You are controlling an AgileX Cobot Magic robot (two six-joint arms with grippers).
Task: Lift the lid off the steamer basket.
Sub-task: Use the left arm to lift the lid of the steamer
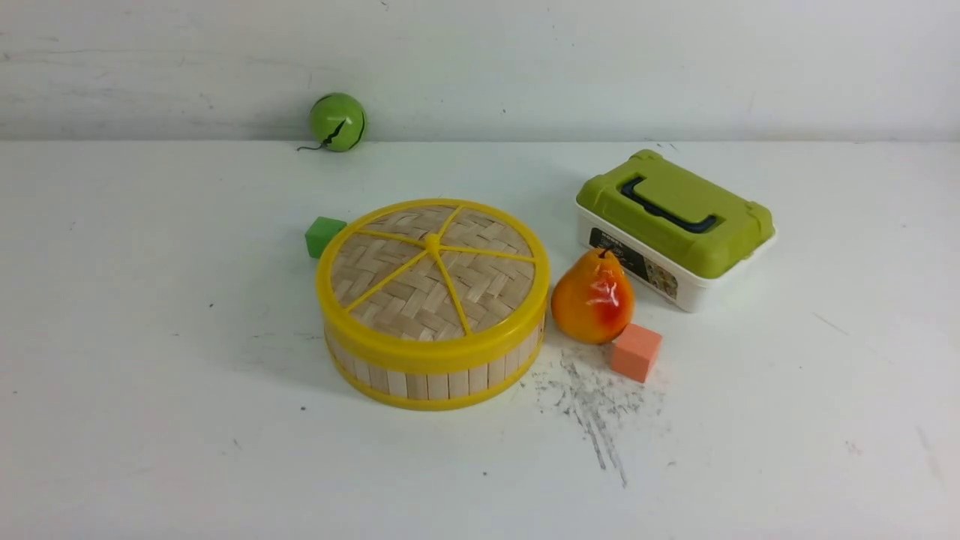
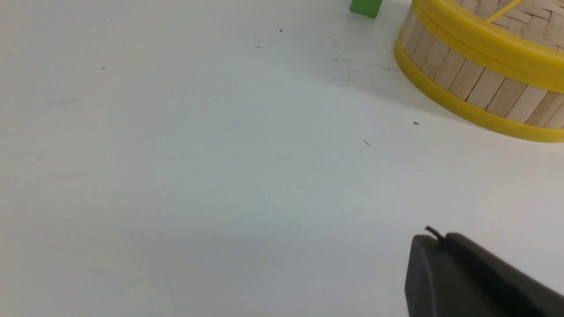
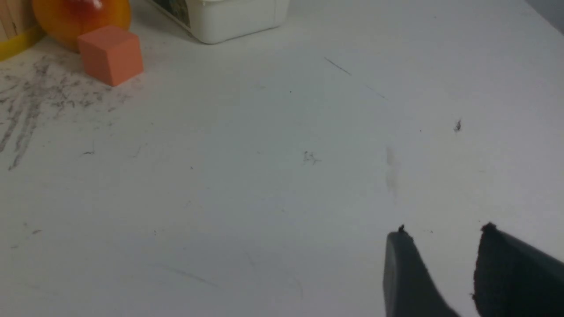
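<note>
Lid (image 1: 433, 274) sits closed on the basket (image 1: 435, 371). Its thick yellow rim is seated on the basket's top all the way round, with the woven bamboo face up and yellow spokes meeting at a small centre knob. Basket and lid stand upright a little left of the middle of the white table (image 1: 150, 337).

A green cube (image 1: 324, 235) is just behind the basket on its left, partly hidden by the lid's rim; I cannot tell whether they touch. On the basket's right stands a pear (image 1: 592, 298), orange-yellow with a red blush, just beside the slatted wall. An orange cube (image 1: 636, 352) lies at the pear's front right, touching it or nearly so. Behind the pear and to the right is a white box (image 1: 675, 225) with an olive-green top and a dark handle, set at an angle. A green ball (image 1: 337, 121) rests far back where the table meets the wall (image 1: 600, 67). Grey scuffs (image 1: 592, 405) mark the table in front of the pear.

The left fingers (image 2: 440, 273) are pressed together and grip nothing. They are over bare table on the basket's near left side, well apart from it. That wrist view also catches the basket's slats, the lid's rim and the green cube beyond.

The right fingers (image 3: 403, 277) stand spread with a clear gap between them and hold nothing. They are over bare table, well apart from the orange cube, the pear and the corner of the box seen in that wrist view.
</note>
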